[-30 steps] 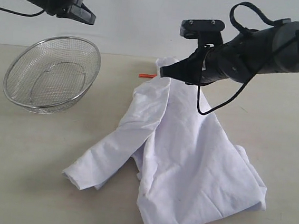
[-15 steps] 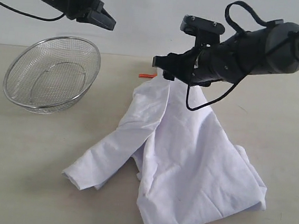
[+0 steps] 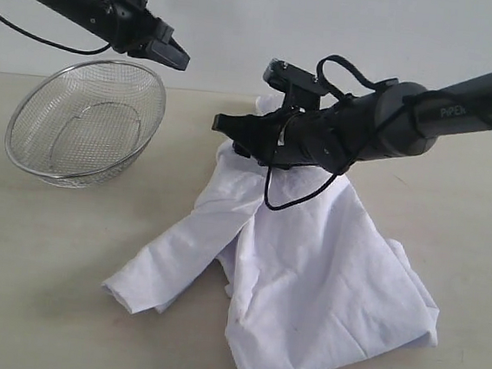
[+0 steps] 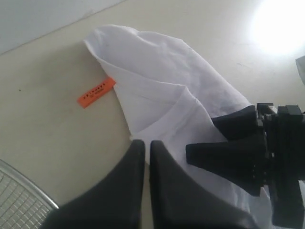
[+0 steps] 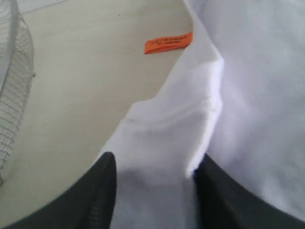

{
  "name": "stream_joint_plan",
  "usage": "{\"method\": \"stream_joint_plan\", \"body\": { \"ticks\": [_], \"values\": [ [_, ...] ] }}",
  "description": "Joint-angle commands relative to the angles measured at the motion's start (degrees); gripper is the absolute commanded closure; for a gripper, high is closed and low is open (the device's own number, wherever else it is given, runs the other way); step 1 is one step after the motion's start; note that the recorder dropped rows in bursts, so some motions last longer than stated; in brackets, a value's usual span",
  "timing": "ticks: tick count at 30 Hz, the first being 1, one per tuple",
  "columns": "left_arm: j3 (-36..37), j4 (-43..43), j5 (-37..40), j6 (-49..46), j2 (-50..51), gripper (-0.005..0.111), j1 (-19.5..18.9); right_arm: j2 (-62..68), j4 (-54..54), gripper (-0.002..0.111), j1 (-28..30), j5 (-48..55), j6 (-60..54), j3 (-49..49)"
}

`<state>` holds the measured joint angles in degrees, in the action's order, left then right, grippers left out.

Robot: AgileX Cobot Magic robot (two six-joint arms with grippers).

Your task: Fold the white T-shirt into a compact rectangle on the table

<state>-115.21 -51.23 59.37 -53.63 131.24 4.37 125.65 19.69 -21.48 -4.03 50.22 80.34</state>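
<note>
Showing "PiPER": right arm (image 3: 463, 105); white T-shirt (image 3: 326, 262) tag (image 4: 96, 92) illegible.

Wide outside camera, slightly raised, looks across the desk (image 3: 34, 304) toward a pale wall (image 3: 332, 18). My left wrist camera peers down past my left pincer (image 4: 147, 143) from higher up. The right one looks past my right pincer (image 5: 152, 164), close over the shirt (image 5: 257, 71). All three share its collar end.
</note>
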Motion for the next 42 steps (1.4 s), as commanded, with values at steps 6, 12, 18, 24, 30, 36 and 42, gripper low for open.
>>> {"method": "stream_joint_plan", "body": {
  "ticks": [6,12,18,24,30,36,42],
  "values": [
    [-0.13,-2.39,0.97,-0.35,0.38,0.102,0.17,-1.83,2.85,0.109,-0.35,-2.67,-0.54,0.34],
    [-0.13,-2.02,1.01,-0.35,0.38,0.102,0.17,-9.93,6.65,0.109,-0.35,-2.42,-6.09,0.34],
    [-0.13,-1.91,1.92,-0.35,0.38,0.102,0.17,-18.62,6.65,0.109,-0.35,7.23,-15.05,0.34],
    [-0.13,-2.21,4.31,-0.35,0.38,0.102,0.17,-25.44,6.65,0.109,-0.13,13.33,-21.28,0.34],
    [-0.13,-4.7,6.7,-0.35,0.38,0.102,0.26,-32.0,9.16,0.109,2.51,22.31,-25.19,0.34],
    [-0.13,-9.64,8.93,-3.6,0.38,0.102,1.72,-34.4,14.75,0.109,9.64,29.96,-26.39,0.34],
    [-0.13,-8.72,7.66,-3.8,1.09,0.102,5.55,-34.11,15.3,0.109,16.61,30.23,-35.81,0.34]
  ]
}}
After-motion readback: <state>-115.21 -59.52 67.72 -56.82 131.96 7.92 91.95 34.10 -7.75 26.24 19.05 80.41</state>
